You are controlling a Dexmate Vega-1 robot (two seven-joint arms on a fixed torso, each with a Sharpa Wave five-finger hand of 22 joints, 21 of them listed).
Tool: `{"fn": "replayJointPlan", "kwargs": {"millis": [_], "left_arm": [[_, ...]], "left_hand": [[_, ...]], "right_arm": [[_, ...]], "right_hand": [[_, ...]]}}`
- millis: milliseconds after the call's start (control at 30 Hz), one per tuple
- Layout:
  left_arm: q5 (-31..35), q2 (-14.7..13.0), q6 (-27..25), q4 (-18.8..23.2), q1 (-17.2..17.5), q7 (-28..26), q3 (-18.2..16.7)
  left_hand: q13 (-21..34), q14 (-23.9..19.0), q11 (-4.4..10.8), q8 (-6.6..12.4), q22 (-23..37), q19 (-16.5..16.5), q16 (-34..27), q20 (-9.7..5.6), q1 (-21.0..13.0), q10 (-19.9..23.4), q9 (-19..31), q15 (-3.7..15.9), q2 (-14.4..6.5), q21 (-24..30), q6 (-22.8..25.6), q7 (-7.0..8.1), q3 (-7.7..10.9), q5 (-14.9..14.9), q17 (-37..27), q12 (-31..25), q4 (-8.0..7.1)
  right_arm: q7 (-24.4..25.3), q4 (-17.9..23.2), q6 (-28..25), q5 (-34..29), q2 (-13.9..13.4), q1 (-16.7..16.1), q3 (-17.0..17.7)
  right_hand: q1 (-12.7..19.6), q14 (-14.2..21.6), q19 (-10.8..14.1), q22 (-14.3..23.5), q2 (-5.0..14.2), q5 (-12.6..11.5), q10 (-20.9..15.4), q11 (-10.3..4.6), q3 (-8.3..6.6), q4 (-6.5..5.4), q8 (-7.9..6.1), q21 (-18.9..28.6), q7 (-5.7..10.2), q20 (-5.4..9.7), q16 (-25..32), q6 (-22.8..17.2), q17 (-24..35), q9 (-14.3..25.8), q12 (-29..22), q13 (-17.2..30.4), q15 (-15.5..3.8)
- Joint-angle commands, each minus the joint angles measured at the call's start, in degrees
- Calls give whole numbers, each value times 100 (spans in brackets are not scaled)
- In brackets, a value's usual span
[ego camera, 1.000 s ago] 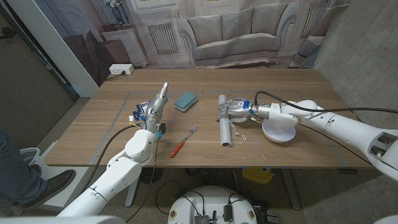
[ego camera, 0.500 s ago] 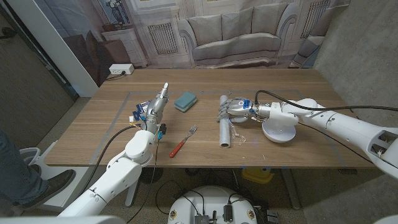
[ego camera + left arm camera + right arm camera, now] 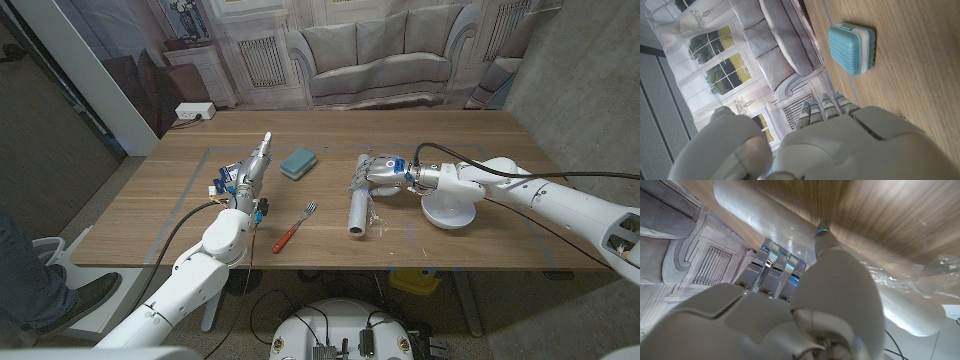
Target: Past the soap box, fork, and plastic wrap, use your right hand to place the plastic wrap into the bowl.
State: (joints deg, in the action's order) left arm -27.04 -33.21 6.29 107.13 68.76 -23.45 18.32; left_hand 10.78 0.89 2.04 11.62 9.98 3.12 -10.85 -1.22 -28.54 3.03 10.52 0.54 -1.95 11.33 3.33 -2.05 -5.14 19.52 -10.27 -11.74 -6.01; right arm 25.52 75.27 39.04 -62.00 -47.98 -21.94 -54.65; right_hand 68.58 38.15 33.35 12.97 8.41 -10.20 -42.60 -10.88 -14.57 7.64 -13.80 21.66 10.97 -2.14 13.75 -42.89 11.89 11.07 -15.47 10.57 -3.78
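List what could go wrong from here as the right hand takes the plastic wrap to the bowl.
1. The right hand holds the plastic wrap near one end only, so the long roll may tip or slip.
2. A loose sheet of film trails beside the roll and could drag or snag.
3. The bowl looks shallow and sits right beside the arm; the roll could overhang, or the arm nudge it.

Both arms are white w/ smooth rounded shells, entering from the bottom corners of the head view. A black cable runs along each forearm. Left hand (image 3: 247, 177) is grey-silver w/ segmented fingers; blue bits sit near its wrist. Right hand (image 3: 381, 172) is grey too, w/ small blue lights on the fingers (image 3: 771, 271). Hand backs are light grey plastic w/ seams.
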Motion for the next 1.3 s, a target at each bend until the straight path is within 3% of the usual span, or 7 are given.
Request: {"fn": "replayJointPlan", "kwargs": {"millis": [33, 500, 1067, 1300], "left_arm": [[10, 85, 15, -109, -129, 27, 63], [-52, 155, 13, -365, -468, 223, 144], [-220, 229, 20, -891, -1141, 740, 315], [-198, 142, 143, -783, -1118, 796, 271]], "left_hand": [[13, 12, -16, -4, 35, 10, 5, -27, -9, 10, 28, 21, -50, 5, 53, 2, -27, 44, -24, -1, -20], [14, 12, -20, -8, 35, 15, 6, -30, -17, 23, 28, 21, -62, 5, 55, 3, -50, 42, -24, -3, -20], [14, 11, -9, -7, 35, 19, 6, -32, -25, 15, 28, 19, -72, 6, 67, -10, -70, 41, -23, 3, -19], [14, 10, -4, -8, 35, 20, 5, -32, -30, 20, 28, 14, -76, 6, 69, -6, -78, 41, -23, 2, -18]], "right_arm": [[226, 295, -175, -53, -85, -158, 271], [-44, 943, -653, 270, -312, -623, 707], [-703, 2139, -1606, 704, -688, -1616, 1496], [-882, 2699, -2223, 816, -831, -2137, 1868]], "right_hand": [[93, 70, 491, 30, 301, -28, -99, -11, -563, -570, -50, 36, -98, 1446, -19, -499, 3, 33, -23, 5, -952], [50, 163, 541, 47, 296, -22, -235, 9, -609, -652, -18, 105, -123, 1441, -22, -543, 1, 42, -26, 4, -947], [11, 261, 581, 59, 259, -10, -322, 77, -640, -702, 7, 171, -159, 1437, -28, -609, -5, 45, -5, 0, -945], [-49, 314, 598, 62, 216, 2, -403, 92, -624, -741, 16, 206, -185, 1432, -37, -666, -13, 45, -5, -1, -939]]}}
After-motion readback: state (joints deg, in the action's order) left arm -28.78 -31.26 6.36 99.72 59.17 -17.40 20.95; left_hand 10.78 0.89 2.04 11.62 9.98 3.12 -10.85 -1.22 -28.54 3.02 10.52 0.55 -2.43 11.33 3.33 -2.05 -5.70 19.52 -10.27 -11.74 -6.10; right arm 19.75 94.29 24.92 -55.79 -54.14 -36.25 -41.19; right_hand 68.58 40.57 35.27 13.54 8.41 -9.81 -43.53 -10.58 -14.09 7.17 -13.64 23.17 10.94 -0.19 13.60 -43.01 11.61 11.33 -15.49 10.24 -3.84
